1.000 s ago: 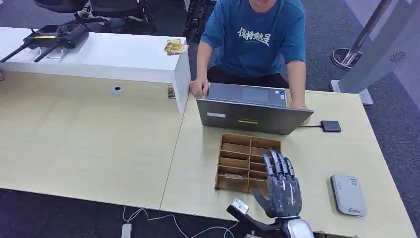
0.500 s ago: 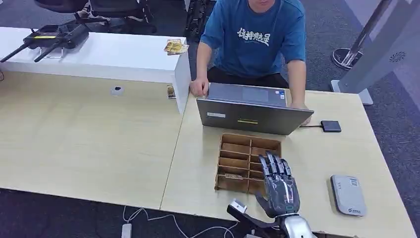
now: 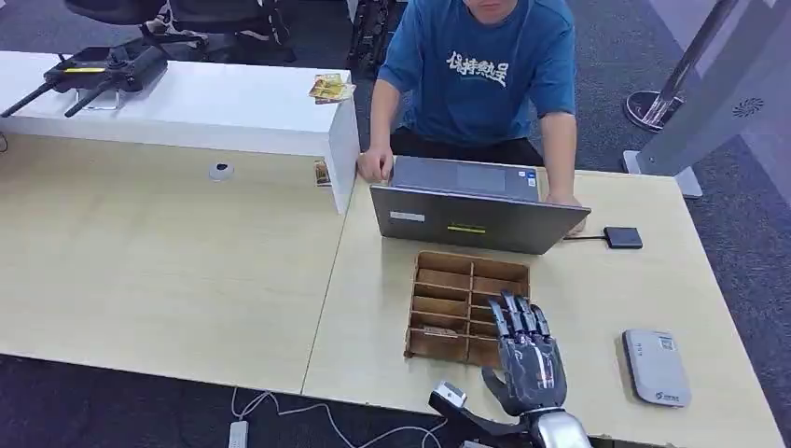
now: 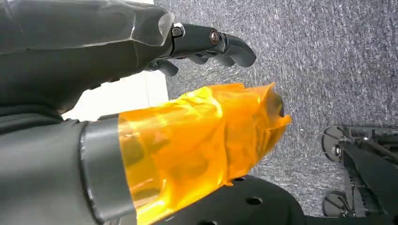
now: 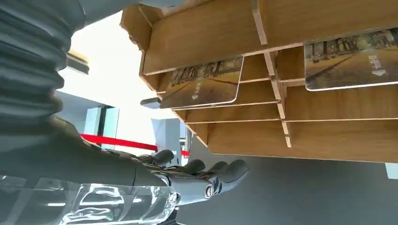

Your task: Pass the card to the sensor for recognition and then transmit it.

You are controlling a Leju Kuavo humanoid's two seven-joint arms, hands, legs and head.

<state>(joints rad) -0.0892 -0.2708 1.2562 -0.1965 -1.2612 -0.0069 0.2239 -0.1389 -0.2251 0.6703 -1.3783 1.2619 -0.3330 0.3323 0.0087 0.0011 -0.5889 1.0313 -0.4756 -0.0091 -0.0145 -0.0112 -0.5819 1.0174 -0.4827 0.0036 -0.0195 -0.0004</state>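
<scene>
Pale desk point(image 3: 187, 271) stretches bare to the left. Near its front edge, 2 cards point(image 5: 202, 84) point(image 5: 351, 58), printed with a brown street scene, lie in separate slots of the wooden tray point(image 3: 448, 280). Right robot hand point(image 3: 528, 359) hovers released at the tray's near right corner, fingers straight. Sensor point(image 3: 656, 367) lies well right, laptop point(image 3: 476, 219) beyond. Left robot hand point(image 4: 206, 44) hangs over carpet, released.

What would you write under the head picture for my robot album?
The robot's right hand, fingers spread, hovers over a wooden card rack while a person works on a laptop.
</scene>
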